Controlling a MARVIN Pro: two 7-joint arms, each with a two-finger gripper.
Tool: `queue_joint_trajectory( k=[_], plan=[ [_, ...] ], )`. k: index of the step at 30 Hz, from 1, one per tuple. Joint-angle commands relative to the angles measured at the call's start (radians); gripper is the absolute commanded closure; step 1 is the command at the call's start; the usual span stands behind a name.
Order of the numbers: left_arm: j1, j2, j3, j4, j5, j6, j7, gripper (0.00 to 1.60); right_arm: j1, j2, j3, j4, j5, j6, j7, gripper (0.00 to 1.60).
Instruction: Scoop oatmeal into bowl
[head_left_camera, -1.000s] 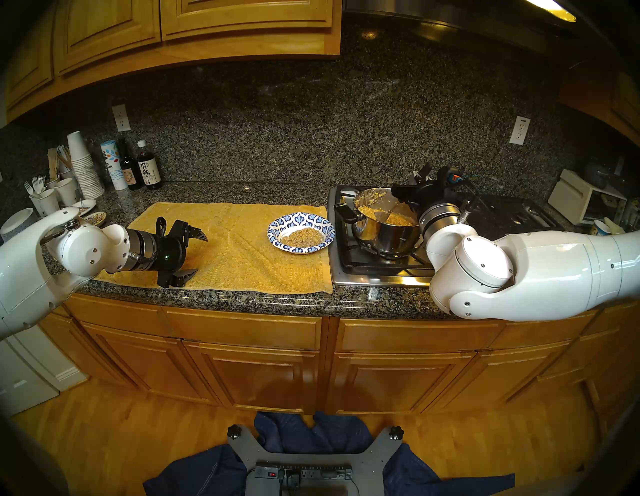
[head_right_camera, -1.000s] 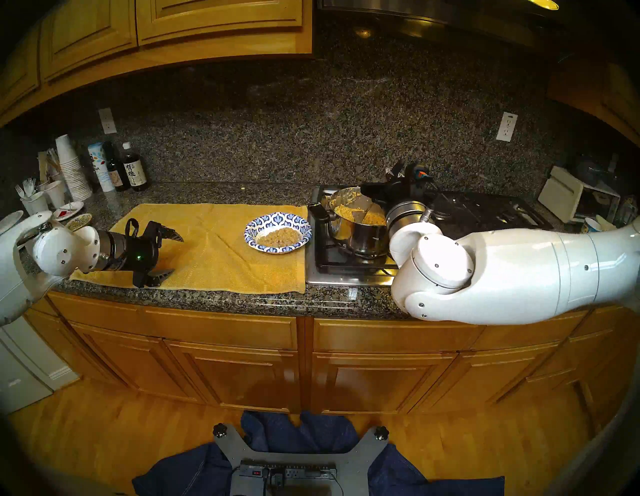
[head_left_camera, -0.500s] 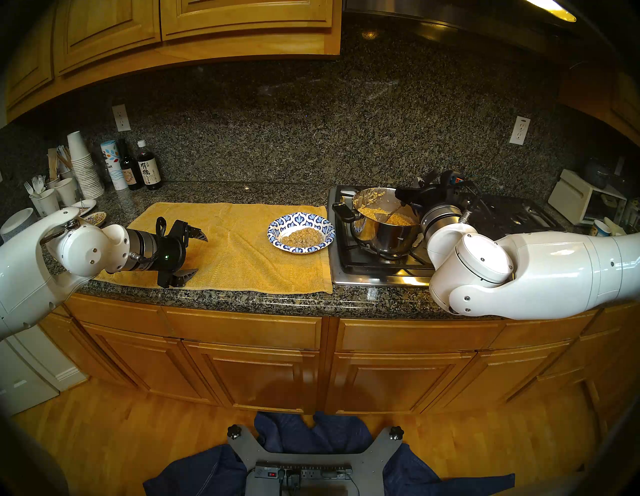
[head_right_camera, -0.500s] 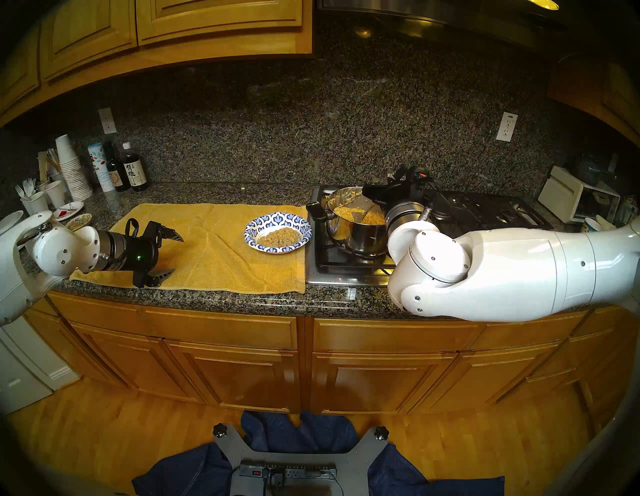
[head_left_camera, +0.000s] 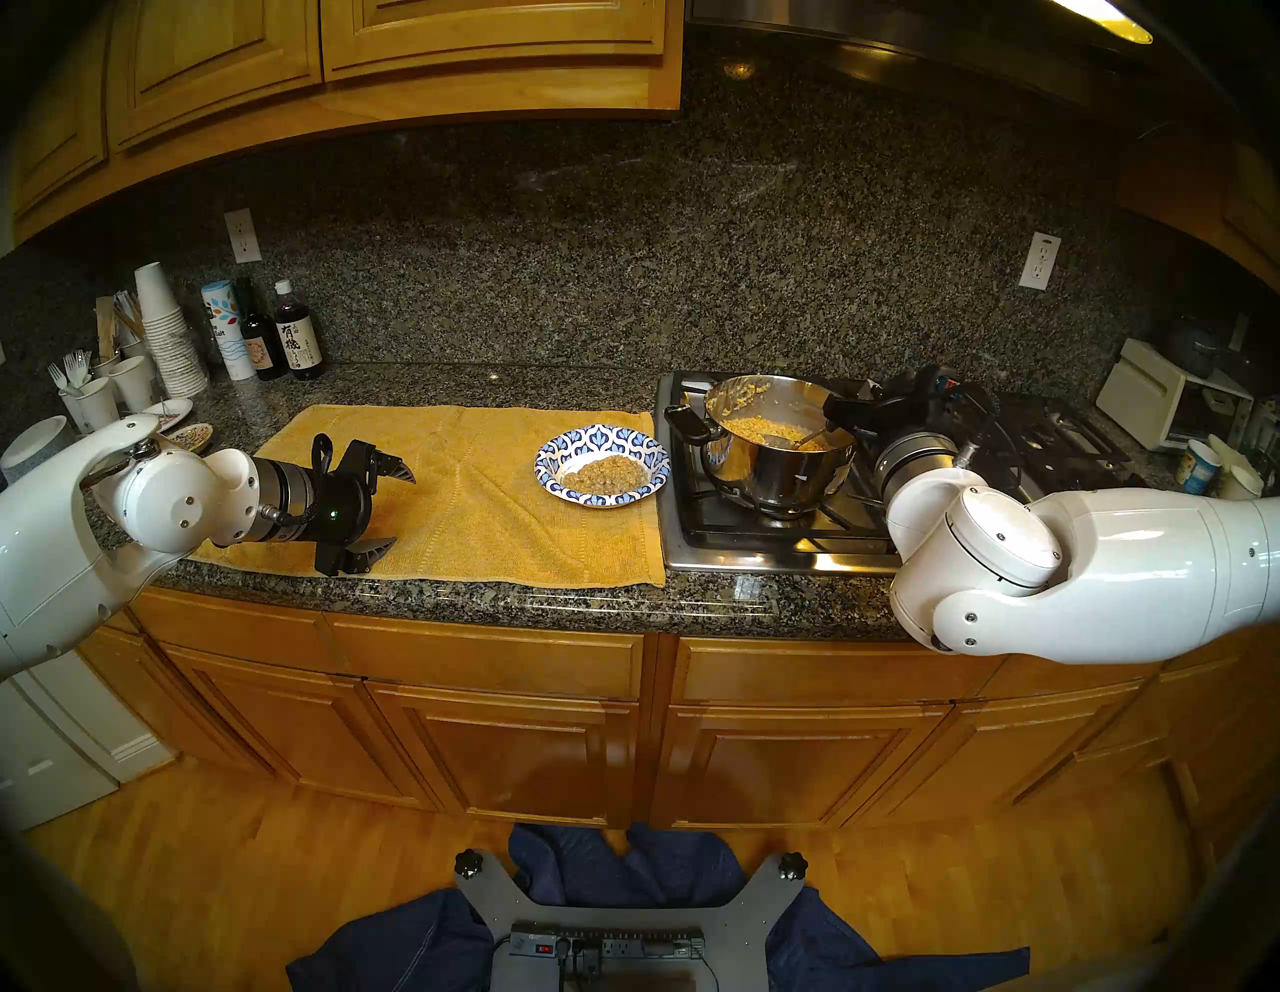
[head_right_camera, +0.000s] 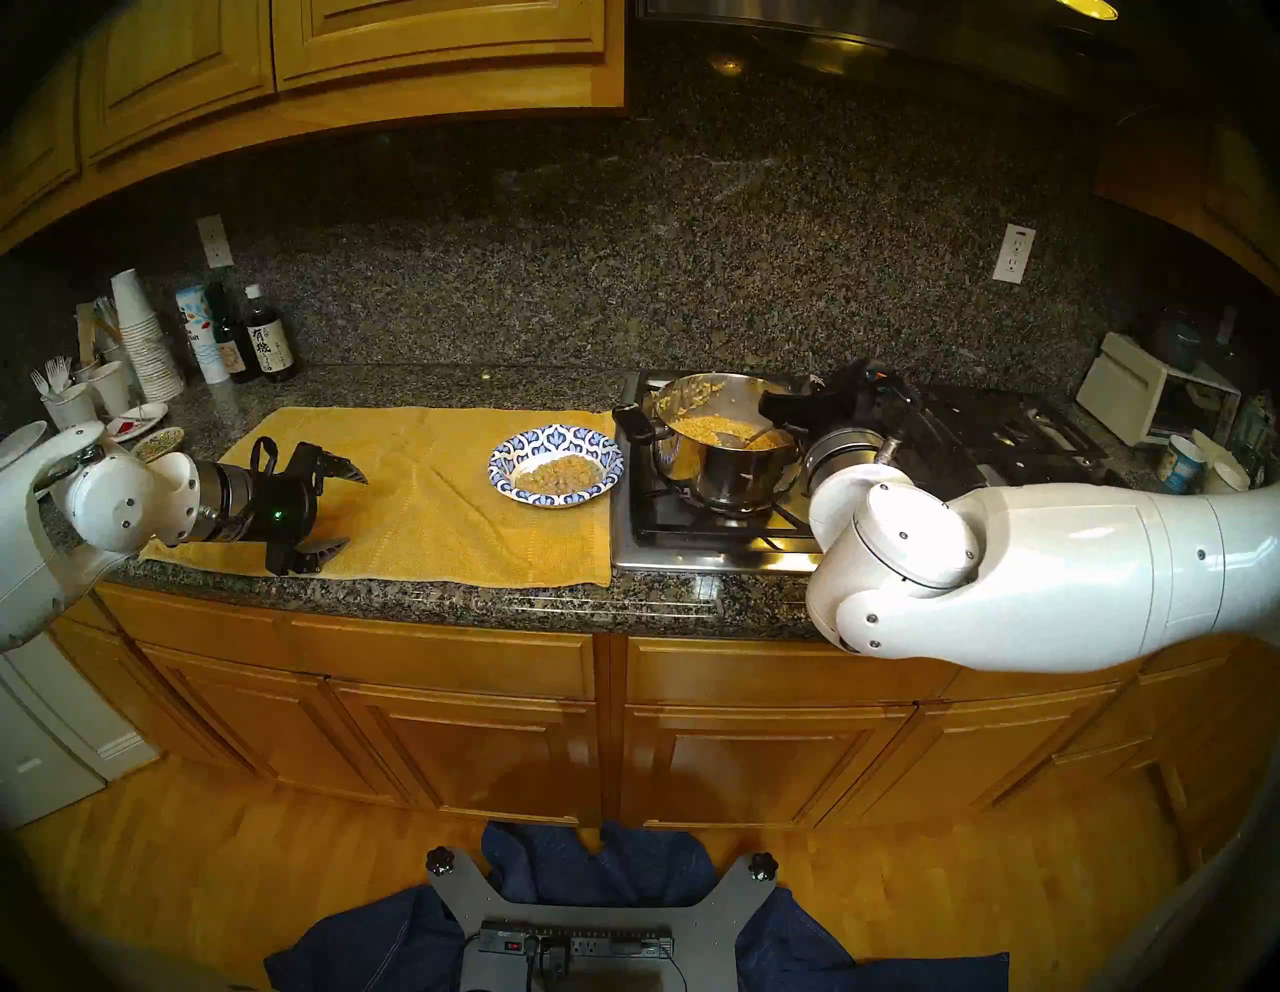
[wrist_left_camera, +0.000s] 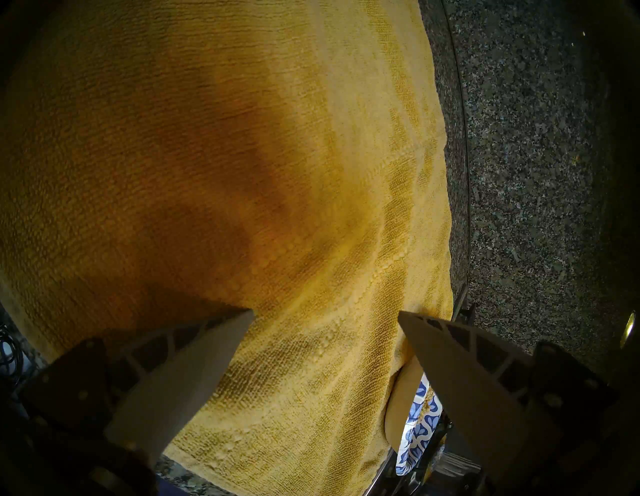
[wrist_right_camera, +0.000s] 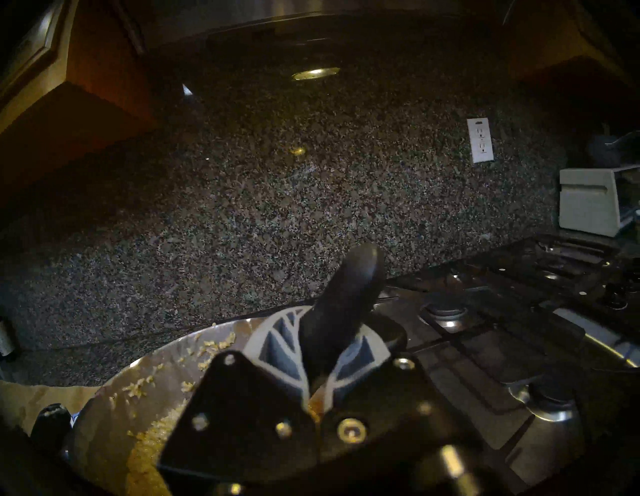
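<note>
**Spoon in the pot, porridge in the bowl**

Head views: A round paper bowl (head_left_camera: 601, 465) with a blue-and-white leaf rim sits on the right end of a nubbly yellow towel (head_left_camera: 457, 485), holding a lumpy tan mound of oatmeal (head_left_camera: 604, 475). Just right of it, a shiny steel pot (head_left_camera: 769, 457) stands on the black stove grate (head_left_camera: 762, 516), more grainy yellow oatmeal inside and smeared up its far wall. The right gripper (head_left_camera: 841, 410), at the pot's right rim, is clamped on a spoon (head_left_camera: 807, 439) whose thin metal shaft slants down into the pot. The left gripper (head_left_camera: 388, 509) hangs over the towel's left part, jaws wide apart and empty.

Left wrist view: Two pale, ribbed, wedge-shaped fingers (wrist_left_camera: 194, 360) spread over the woven towel; a sliver of the bowl's patterned rim (wrist_left_camera: 417, 440) shows at the lower right, speckled granite counter (wrist_left_camera: 540, 194) beyond.

Right wrist view: The fingers (wrist_right_camera: 277, 341) are pressed together around the spoon's rounded black handle (wrist_right_camera: 349, 287). Flakes cling to the pot's polished inner wall (wrist_right_camera: 145, 391).
</note>
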Motion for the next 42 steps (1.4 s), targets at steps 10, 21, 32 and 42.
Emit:
queue_joint_trajectory(
  k=[10,21,32,42],
  plan=[
    [-0.003,-0.002,-0.002,0.002,0.001,0.000,0.000,0.00,-0.010,0.028,0.008,-0.007,0.008,-0.009,-0.117,1.60],
    [-0.003,-0.002,-0.002,0.002,0.001,0.000,0.000,0.00,-0.020,0.021,0.014,-0.001,0.031,-0.005,-0.104,1.60],
    [-0.003,-0.002,-0.002,0.002,0.001,0.000,0.000,0.00,-0.006,0.043,0.026,-0.004,0.050,-0.010,-0.100,0.45],
    [-0.002,-0.001,-0.002,0.002,0.001,0.000,0.000,0.00,0.054,0.087,0.057,-0.033,0.039,-0.001,-0.103,0.32]
  ],
)
